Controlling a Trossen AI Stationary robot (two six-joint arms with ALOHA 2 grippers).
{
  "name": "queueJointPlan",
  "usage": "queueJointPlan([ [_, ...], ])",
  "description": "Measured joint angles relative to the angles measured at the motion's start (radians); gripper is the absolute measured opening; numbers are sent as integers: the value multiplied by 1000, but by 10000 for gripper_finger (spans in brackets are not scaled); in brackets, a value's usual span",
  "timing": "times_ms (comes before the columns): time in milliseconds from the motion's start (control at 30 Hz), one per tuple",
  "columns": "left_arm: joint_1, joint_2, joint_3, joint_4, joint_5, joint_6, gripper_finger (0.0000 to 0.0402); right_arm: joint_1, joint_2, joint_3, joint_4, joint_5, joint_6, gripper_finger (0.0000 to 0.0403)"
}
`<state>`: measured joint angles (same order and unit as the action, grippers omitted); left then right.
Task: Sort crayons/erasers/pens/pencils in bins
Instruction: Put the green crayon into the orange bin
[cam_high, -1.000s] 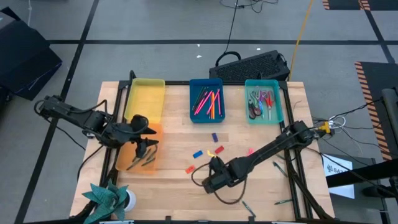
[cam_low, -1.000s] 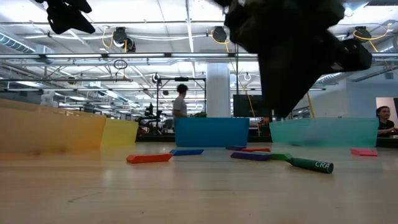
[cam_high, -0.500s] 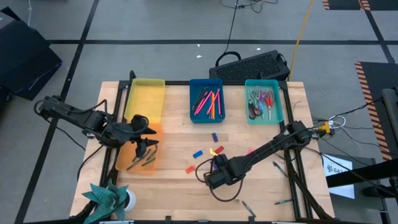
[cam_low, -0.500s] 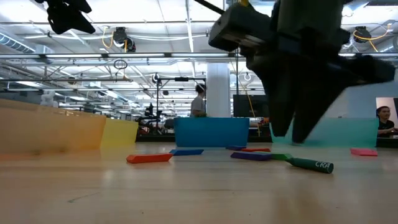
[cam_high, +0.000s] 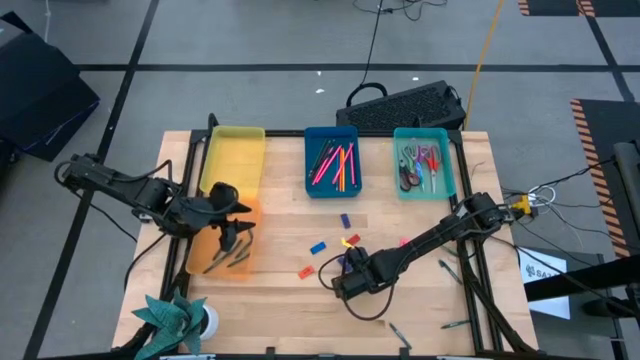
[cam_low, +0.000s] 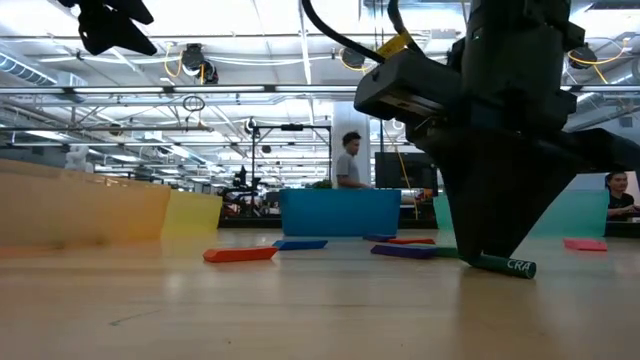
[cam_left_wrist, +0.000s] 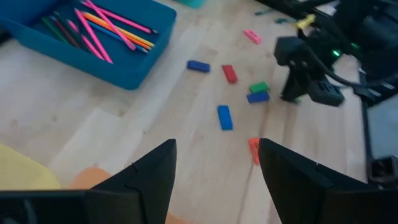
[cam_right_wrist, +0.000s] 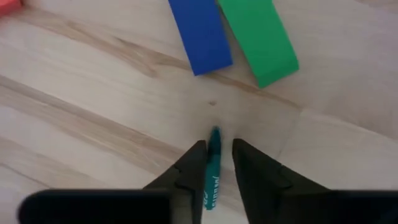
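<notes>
Erasers (cam_left_wrist: 224, 117) number seven; right tool (cam_right_wrist: 214, 163) straddles one crayon (cam_right_wrist: 212, 171).

- Three bins (cam_high: 331, 135) stand in a row along the table's (cam_high: 280, 210) far edge, a black case behind them.
- The fourth bin (cam_high: 226, 250) sits near the left edge, touching the front of the far-left one.
- The erasers (cam_high: 345, 221) lie scattered mid-table, in front of the middle bin.
- A crayon (cam_right_wrist: 213, 168) lies just in front of two side-by-side erasers.
</notes>
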<state>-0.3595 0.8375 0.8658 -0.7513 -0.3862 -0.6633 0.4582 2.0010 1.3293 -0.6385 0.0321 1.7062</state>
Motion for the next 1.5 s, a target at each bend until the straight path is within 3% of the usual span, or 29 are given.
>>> queueJointPlan([
  [300,0,0,0,42,-112,4,230,-6,0,-1,-87,13,-110,13],
  [667,0,0,0,52,-113,23,230,-2,-38,-6,-283,19,-74,56],
  [900,0,0,0,44,-89,43,230,3,-48,-120,-115,16,-146,78],
  [1133,1,-8,0,50,-71,84,230,9,-50,-189,-129,-11,-29,55],
  [1300,1,-6,-4,250,13,149,230,8,-57,-190,-132,6,-65,24],
  [1500,3,41,-68,514,57,251,230,9,-151,-195,-118,138,-70,11],
])
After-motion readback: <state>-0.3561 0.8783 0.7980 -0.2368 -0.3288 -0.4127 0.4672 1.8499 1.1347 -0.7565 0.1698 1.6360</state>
